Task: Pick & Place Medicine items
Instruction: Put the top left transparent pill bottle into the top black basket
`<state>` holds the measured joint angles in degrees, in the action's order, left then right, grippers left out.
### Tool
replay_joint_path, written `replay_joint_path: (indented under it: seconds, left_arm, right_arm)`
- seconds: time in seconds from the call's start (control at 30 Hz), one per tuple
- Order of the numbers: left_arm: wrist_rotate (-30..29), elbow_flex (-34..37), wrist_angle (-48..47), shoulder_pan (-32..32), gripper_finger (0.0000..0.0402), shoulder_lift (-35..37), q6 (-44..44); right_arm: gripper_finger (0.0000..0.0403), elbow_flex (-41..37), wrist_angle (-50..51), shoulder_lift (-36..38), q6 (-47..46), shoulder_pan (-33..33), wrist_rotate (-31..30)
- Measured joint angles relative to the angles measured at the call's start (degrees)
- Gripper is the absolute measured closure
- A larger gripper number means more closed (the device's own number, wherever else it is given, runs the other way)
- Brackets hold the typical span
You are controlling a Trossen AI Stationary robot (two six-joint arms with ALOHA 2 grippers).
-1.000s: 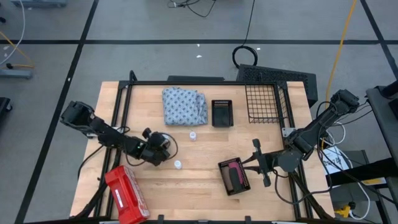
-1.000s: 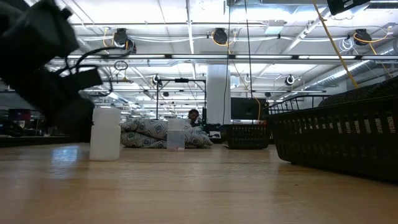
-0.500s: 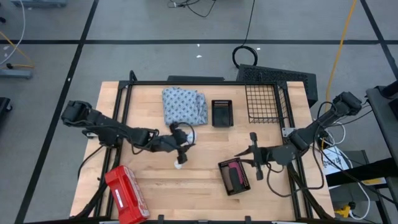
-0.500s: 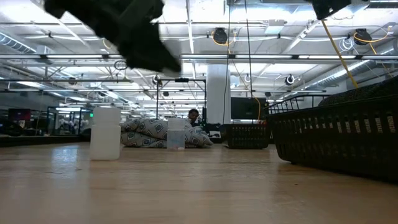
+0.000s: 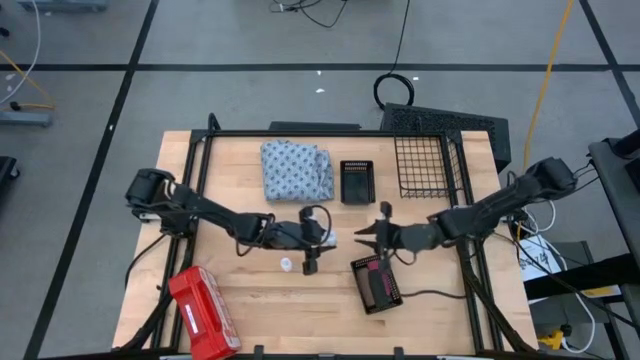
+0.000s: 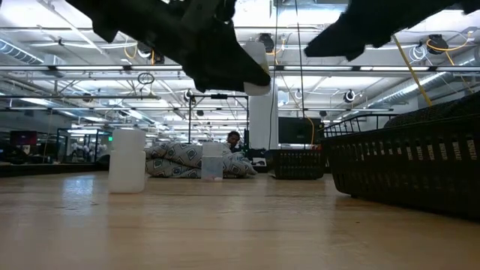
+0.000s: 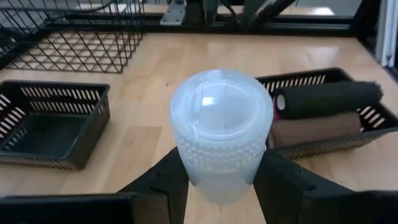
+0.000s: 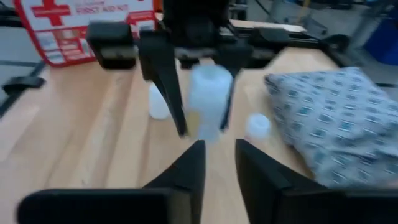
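White bottle [image 7: 221, 134] clamped in left gripper [image 7: 217, 180], base hidden by fingers; right gripper [image 5: 372, 236] slightly parted, empty, close by.

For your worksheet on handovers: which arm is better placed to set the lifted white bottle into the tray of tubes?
The left. Its pincer grips the white bottle beside the tray; the right pincer is open, empty.

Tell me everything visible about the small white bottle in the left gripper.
The white bottle is small, round, translucent plastic by its look, with a pale ridged cap. It stands upright, clamped between the left gripper's dark fingers, lifted clear of the table near the middle, facing the right gripper. Nothing else touches it.
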<state>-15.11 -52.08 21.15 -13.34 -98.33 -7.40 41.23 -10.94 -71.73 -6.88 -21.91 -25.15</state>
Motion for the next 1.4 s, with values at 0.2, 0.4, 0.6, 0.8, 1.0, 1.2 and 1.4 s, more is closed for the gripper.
replay_joint_path:
  seconds: [0.2, 0.4, 0.6, 0.8, 1.0, 1.2, 1.4]
  left_arm:
    - [0.26, -0.76, -0.07, 0.0, 0.0248, -1.46, -0.21]
    - [0.26, -0.76, -0.34, 0.0, 0.0248, -1.46, -0.2]
    - [0.28, -0.76, -0.48, 0.59, 0.0248, -1.46, -0.02]
    - [0.31, -0.76, -1.47, 1.24, 0.0248, -1.46, -0.25]
    - [0.31, -0.76, -3.02, 1.56, 0.0248, -1.46, -0.61]
    - [0.31, -0.76, -3.06, 1.99, 0.0247, -1.46, -1.48]
    - [1.57, -0.75, -3.37, 2.52, 0.0247, -1.46, -1.75]
  right_arm:
    - [0.0228, 0.0, -14.24, -5.96, 1.81, 4.43, 9.11]
    - [0.0137, 0.0, -19.46, -9.37, 1.67, 7.47, 12.07]
    - [0.011, 0.0, -25.41, -14.12, 0.04, 8.71, 16.32]
    - [0.013, 0.0, -26.15, -15.4, -0.03, 9.32, 16.11]
    - [0.0154, 6.11, -11.8, -13.15, 1.16, 11.26, 16.44]
    - [0.0159, 22.59, 18.76, -13.26, 2.06, 13.82, 20.42]
    - [0.0156, 32.01, 29.94, -16.94, 6.27, 14.49, 22.47]
